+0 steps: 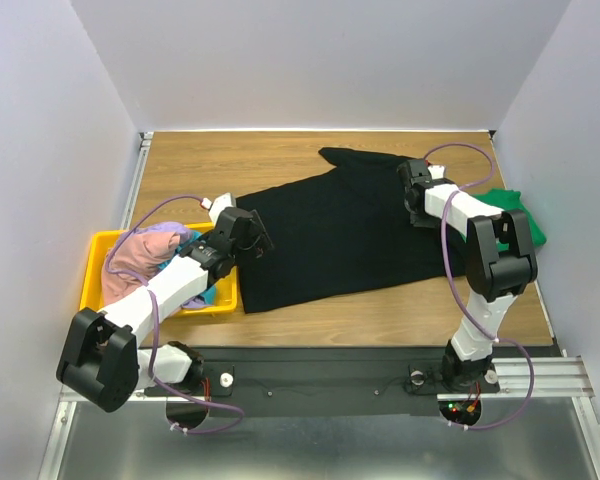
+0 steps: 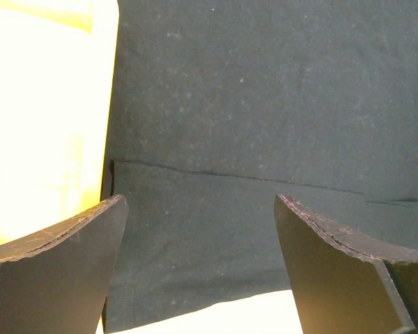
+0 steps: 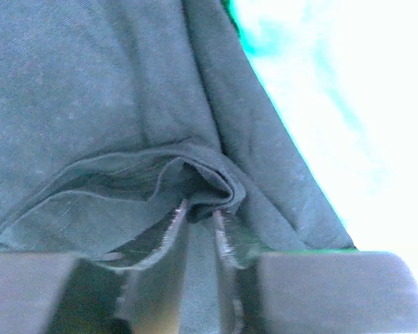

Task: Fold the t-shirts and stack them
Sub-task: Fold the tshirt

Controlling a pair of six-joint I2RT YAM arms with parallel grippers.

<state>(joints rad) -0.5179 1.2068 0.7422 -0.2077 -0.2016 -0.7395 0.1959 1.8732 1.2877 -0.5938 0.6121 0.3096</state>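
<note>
Just right of the yellow bin [image 1: 92,268], the black t-shirt [image 1: 330,235] lies spread out and lightly creased. The left gripper [image 2: 200,202] hangs with fingers apart over the shirt's bin-side edge. The right gripper [image 3: 198,209] pinches a rumpled fold on the side away from the bin.

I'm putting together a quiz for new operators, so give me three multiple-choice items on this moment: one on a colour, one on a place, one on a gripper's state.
1. What colour is the bin at the left?
A. blue
B. yellow
C. white

2. Where does the green t-shirt lie?
A. in the bin
B. spread out mid-table
C. at the table's right edge

3. How is the right gripper?
A. open over bare wood
B. shut on a fold of the black t-shirt
C. shut on the green t-shirt

Answers:
1 B, the top view shows its yellow walls.
2 C, green cloth shows only at that edge.
3 B, the right wrist view shows it pinching a black fold.
</note>
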